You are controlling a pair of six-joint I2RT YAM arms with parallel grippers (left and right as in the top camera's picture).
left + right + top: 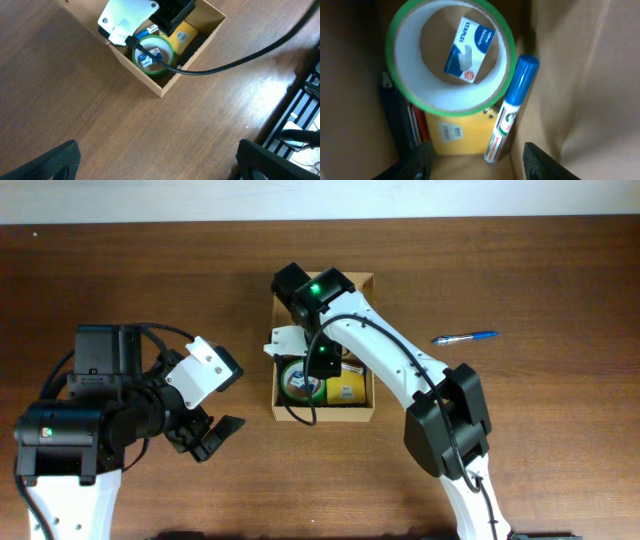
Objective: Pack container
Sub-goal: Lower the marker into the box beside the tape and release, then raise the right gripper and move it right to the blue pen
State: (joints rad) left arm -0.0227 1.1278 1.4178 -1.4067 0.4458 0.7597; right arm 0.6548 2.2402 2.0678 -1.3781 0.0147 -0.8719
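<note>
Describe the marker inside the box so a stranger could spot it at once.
On the table, find the open cardboard box. Inside, a marker lies between the green tape roll and the box wall. Its slim white barrel and blue cap set it apart from the roll and yellow pack.

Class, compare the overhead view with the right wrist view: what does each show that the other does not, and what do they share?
Only overhead: the blue pen lying on the table outside the cardboard box, and the left arm. Only right wrist: a blue-capped marker beside the roll. Both: the green tape roll, the small blue-and-white staples box inside its ring and the yellow item inside the box.
</note>
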